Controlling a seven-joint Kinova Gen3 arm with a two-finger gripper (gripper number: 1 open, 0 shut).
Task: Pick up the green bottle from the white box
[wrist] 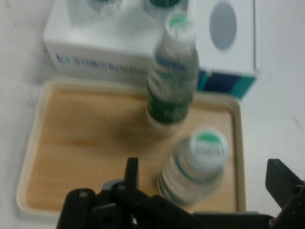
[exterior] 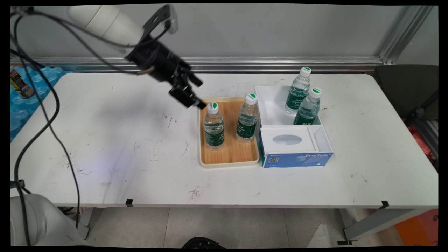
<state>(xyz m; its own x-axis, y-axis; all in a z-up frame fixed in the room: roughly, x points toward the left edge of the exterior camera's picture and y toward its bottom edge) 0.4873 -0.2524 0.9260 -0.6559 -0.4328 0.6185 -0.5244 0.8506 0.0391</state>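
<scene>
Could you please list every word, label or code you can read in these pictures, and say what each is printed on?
"Byte Style": blue front of the white box.
QR code, same front: too small to scan.
Green labels on the four water bottles: lettering too small to read.
Can at the far left: print illegible.

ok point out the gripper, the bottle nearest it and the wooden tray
gripper (wrist: 205, 183), hand view, midway between its fingertips
nearest bottle (exterior: 214, 130), main view, on its green label
wooden tray (exterior: 229, 154), main view, on bare wood at its near end

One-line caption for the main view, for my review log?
Open hand beside the near bottle on the wooden tray; two more bottles in a white box.
</scene>
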